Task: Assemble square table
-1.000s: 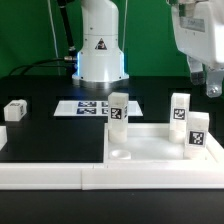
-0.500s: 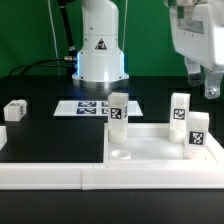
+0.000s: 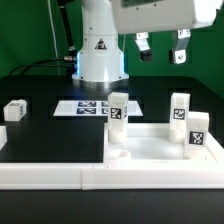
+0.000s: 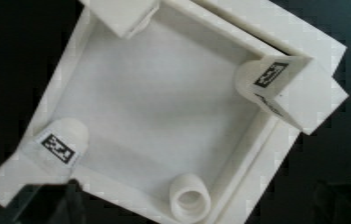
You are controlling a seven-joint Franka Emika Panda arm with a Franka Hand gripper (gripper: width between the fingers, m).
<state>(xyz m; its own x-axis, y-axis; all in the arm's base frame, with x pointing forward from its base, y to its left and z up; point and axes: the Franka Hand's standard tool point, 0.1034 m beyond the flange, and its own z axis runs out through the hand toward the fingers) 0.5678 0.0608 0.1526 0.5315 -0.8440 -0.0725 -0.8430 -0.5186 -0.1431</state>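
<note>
The square table's flat white panel [image 3: 150,146] lies at the exterior view's right, with a round corner socket [image 3: 120,155] showing. Three white tagged legs stand upright at it: one at its far left corner [image 3: 118,108] and two at its right side [image 3: 179,108] [image 3: 197,132]. A fourth leg [image 3: 14,110] lies apart at the far left. My gripper [image 3: 162,45] hangs high above the panel, open and empty. The wrist view looks down on the panel [image 4: 154,100], two tagged legs [image 4: 60,146] [image 4: 270,75] and a socket [image 4: 190,196]; my dark fingertips show at its bottom corners.
The marker board [image 3: 85,107] lies flat before the robot's white base [image 3: 100,50]. A long low white rail [image 3: 50,177] runs along the front and up the right side of the panel. The table top is black.
My gripper has swung from the exterior view's far right toward the left and turned, so both fingers now show above the panel. The parts have not moved.
</note>
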